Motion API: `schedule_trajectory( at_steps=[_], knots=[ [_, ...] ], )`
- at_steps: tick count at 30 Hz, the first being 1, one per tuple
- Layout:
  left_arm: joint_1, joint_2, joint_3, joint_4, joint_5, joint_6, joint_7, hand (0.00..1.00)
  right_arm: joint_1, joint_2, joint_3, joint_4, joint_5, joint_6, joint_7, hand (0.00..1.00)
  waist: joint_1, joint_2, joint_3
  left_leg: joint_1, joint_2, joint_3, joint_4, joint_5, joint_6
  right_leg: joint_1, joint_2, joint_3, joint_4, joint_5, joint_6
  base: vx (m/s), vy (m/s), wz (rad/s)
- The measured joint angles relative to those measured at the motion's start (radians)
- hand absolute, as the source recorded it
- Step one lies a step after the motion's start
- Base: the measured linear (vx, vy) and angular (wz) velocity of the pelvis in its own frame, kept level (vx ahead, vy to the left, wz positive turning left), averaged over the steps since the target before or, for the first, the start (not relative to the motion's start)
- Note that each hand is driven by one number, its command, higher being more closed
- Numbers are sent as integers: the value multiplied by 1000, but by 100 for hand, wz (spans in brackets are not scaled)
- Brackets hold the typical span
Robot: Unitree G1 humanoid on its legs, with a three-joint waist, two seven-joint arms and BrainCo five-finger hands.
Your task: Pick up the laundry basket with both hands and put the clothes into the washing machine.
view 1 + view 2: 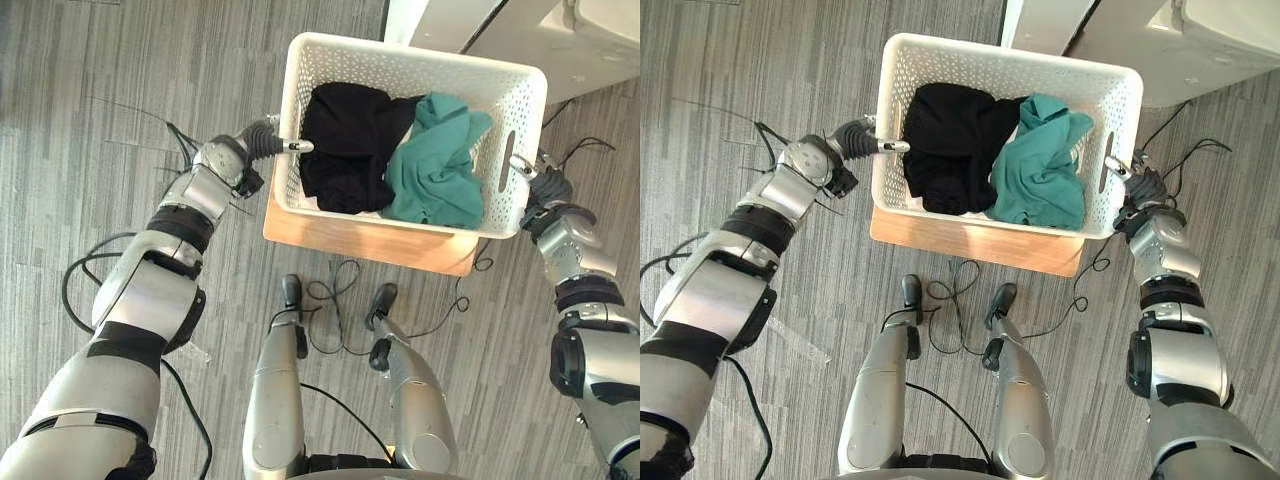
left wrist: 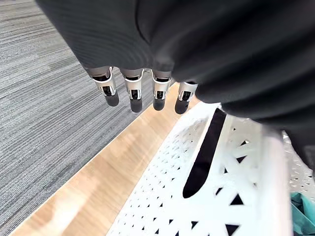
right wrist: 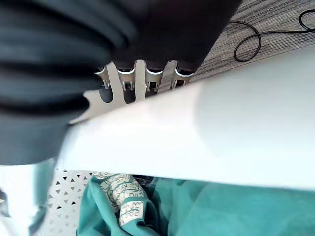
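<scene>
My white laundry basket [image 1: 420,65] sits on a wooden board [image 1: 360,238], whose near edge shows. Black clothes [image 1: 350,145] fill its left half, teal clothes [image 1: 435,165] its right. My left hand [image 1: 265,140] meets its left rim, my right hand [image 1: 535,180] its right wall.

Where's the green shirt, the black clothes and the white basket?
green garment [image 1: 435,165]: left eye view, on its crumpled middle.
black garment [image 1: 345,145]: left eye view, on its bunched middle.
laundry basket [image 1: 400,72]: left eye view, on its far perforated wall.
</scene>
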Motion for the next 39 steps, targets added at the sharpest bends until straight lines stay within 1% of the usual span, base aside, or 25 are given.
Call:
schedule_trajectory(
  at_steps=[2,3,5,6,9,12,14,16,19,20,23,26,28,29,30,31,32,33,34,36,37,38,39],
  knots=[
    [-17,9,-18,2,1,0,-1,0,-31,-7,51,29,0,-1,11,0,-1,0,0,-1,1,1,-21,15,0,-9,3,-1,-2,3,-5,-25,-37,-1],
    [-27,10,-24,14,2,-1,-1,0,-48,-8,85,44,-1,0,15,0,0,0,0,-3,4,1,-26,20,-7,-15,6,-1,-2,5,-8,-28,-42,-5],
    [-32,18,-24,28,1,-5,-2,0,-72,-8,122,68,-1,0,26,0,1,0,0,-7,12,3,-26,22,-5,-21,12,2,-3,8,-11,-20,-32,-9],
    [-37,24,-26,35,2,-9,-2,0,-80,-8,143,71,-2,0,29,0,1,0,0,-10,17,4,-27,25,-4,-21,18,2,-12,14,-20,-17,-34,-6],
    [-65,45,-68,37,25,-11,-19,0,-96,-11,158,77,-8,-1,31,0,0,0,0,-12,22,7,-52,40,-1,-26,27,-3,-25,21,-27,-8,-25,0],
    [-76,62,-104,37,39,-19,-21,0,-109,-16,176,85,-30,-2,33,0,1,0,0,-12,27,12,-53,41,-1,-26,33,0,-33,26,-29,17,-20,-5],
    [-88,65,-135,37,41,-19,-22,0,-110,-23,176,85,-64,-2,33,0,2,0,0,-13,28,12,-53,42,-1,-26,34,-1,-33,26,-29,34,-14,0],
    [-102,69,-170,36,58,-21,-22,0,-115,-37,192,85,-124,-2,36,0,2,0,0,-14,28,13,-51,42,-1,-26,34,-1,-33,26,-29,36,-7,0],
    [-117,75,-205,36,85,-22,-21,0,-119,-43,197,85,-148,-2,38,0,2,0,0,-14,29,13,-51,42,-1,-26,34,-1,-33,26,-29,10,-1,0],
    [-124,77,-215,35,111,-26,-20,100,-120,-43,197,83,-153,-2,37,0,2,0,0,-14,29,14,-50,42,-1,-27,34,0,-33,26,-29,0,0,0],
    [-127,99,-224,12,126,-36,-19,100,-119,-49,194,57,-170,-2,28,0,2,0,0,-24,30,17,-48,42,-1,-38,34,3,-33,28,-28,26,-7,-4],
    [-121,141,-242,-53,127,-35,-13,100,-108,-51,175,7,-178,0,23,0,3,0,0,-38,33,22,-41,42,-1,-50,37,6,-37,34,-30,22,-7,-5],
    [-84,179,-239,-124,127,-35,6,100,-87,-59,156,-56,-216,15,21,0,4,0,0,-40,34,27,-40,42,-1,-55,37,12,-37,34,-30,49,-12,-6],
    [-78,182,-238,-136,127,-34,7,100,-76,-64,151,-79,-231,23,18,0,4,0,0,-39,34,28,-40,42,-1,-55,37,12,-37,34,-29,60,-16,-3],
    [-56,189,-217,-169,128,-30,8,100,-51,-72,141,-134,-275,39,5,0,5,0,0,-39,35,28,-39,41,-1,-55,38,12,-37,34,-29,52,-16,-1],
    [-25,191,-176,-207,137,-24,17,100,-25,-73,116,-210,-335,62,-4,100,5,0,0,-39,36,28,-39,41,-1,-55,39,12,-37,34,-29,52,-17,-1],
    [-5,190,-150,-229,140,-19,23,100,-12,-73,107,-251,-351,70,-7,100,5,0,0,-39,37,28,-39,41,-1,-55,39,12,-37,34,-29,52,-16,-1],
    [36,186,-99,-276,154,-10,35,100,17,-72,84,-352,-402,85,-12,100,6,0,0,-39,37,29,-39,41,-1,-55,39,12,-38,34,-29,61,-17,-1],
    [93,171,-28,-342,159,6,54,100,60,-69,38,-490,-458,99,-19,100,10,1,0,-39,37,30,-39,41,-1,-55,39,12,-38,34,-29,59,-15,0],
    [131,154,19,-376,167,19,71,100,89,-68,-11,-576,-500,115,-41,100,15,1,0,-39,37,30,-39,41,-1,-55,38,12,-38,34,-28,45,-9,1],
    [168,130,66,-421,185,43,92,100,126,-68,-71,-653,-562,135,-60,100,24,1,0,-38,37,31,-39,41,-1,-55,38,12,-38,33,-27,33,-6,0],
    [186,123,86,-445,194,53,97,100,143,-67,-85,-682,-581,143,-66,100,27,1,0,-38,37,31,-40,41,-1,-55,38,12,-38,33,-27,48,-11,0],
    [223,110,134,-497,200,63,109,100,176,-60,-111,-746,-612,157,-72,100,30,1,0,-38,37,31,-40,41,-1,-55,38,12,-37,32,-25,38,-11,0]
  ],
)
